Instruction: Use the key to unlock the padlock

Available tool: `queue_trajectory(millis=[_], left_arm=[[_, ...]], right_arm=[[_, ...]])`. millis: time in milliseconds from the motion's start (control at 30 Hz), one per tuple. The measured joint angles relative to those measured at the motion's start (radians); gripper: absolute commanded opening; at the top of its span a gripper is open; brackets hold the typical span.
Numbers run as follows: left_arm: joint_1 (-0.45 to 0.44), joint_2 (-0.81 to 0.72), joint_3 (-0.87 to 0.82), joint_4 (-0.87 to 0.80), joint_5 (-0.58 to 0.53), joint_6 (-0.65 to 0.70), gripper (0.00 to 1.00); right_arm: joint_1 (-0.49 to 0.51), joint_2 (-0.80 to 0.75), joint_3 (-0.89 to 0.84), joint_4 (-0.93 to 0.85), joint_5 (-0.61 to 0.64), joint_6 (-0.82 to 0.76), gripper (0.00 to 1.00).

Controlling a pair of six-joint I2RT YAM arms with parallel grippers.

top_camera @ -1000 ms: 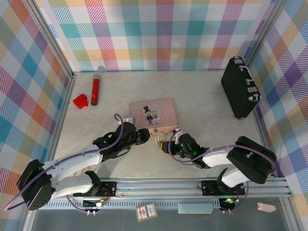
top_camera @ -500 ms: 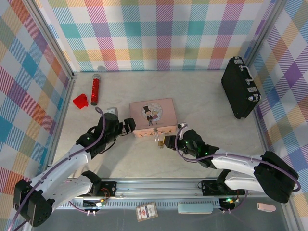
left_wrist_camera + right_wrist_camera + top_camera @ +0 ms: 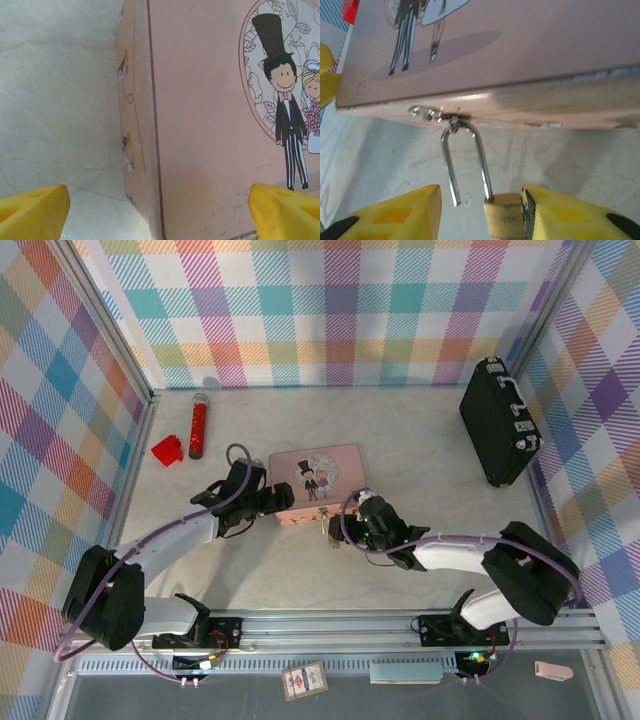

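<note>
Padlock (image 3: 502, 220) is hanging from the pink tin (image 3: 520, 50), between the half-open fingers of the right gripper (image 3: 481, 202). It is looking tiny, hard, slippery and swingy, maybe popped open; pinching its brass body is looking safest. Left gripper (image 3: 157, 200) is gaping wide by the tin.

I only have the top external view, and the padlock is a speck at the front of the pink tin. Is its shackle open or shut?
Observer: Open. In the right wrist view, one leg of the shackle hangs free, and the other sits in the padlock body.
Operator: Is it off the tin?
Observer: No. The shackle is hooked through the hasp on the tin.
Operator: Is the right gripper clamped on it?
Observer: No. The right gripper has its jaws apart, with the brass body close by one finger.
</note>
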Motion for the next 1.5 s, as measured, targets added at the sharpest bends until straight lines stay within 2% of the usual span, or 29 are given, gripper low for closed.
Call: queue_trajectory(millis=[133,333,567,1200,1367,1500], left_arm=[[0.0,0.032,0.0,0.023,0.025,-0.006,0.86],[-0.001,0.064,-0.001,0.047,0.045,-0.039,0.83],[-0.01,0.039,-0.046,0.093,0.043,-0.082,0.83],[-0.037,0.012,-0.088,0.131,0.028,-0.128,0.83],[-0.048,0.009,-0.093,0.135,0.01,-0.145,0.83],[-0.063,0.009,-0.097,0.149,-0.003,-0.161,0.82]], right_arm=[[-0.037,0.075,0.035,0.004,-0.054,-0.006,0.42],[-0.039,0.143,0.071,0.026,-0.091,-0.027,0.41],[-0.039,0.187,0.072,0.09,-0.114,-0.032,0.32],[-0.027,0.233,0.076,0.194,-0.15,-0.021,0.14],[-0.016,0.233,0.027,0.29,-0.131,0.016,0.07],[-0.011,0.233,0.011,0.327,-0.116,0.044,0.06]])
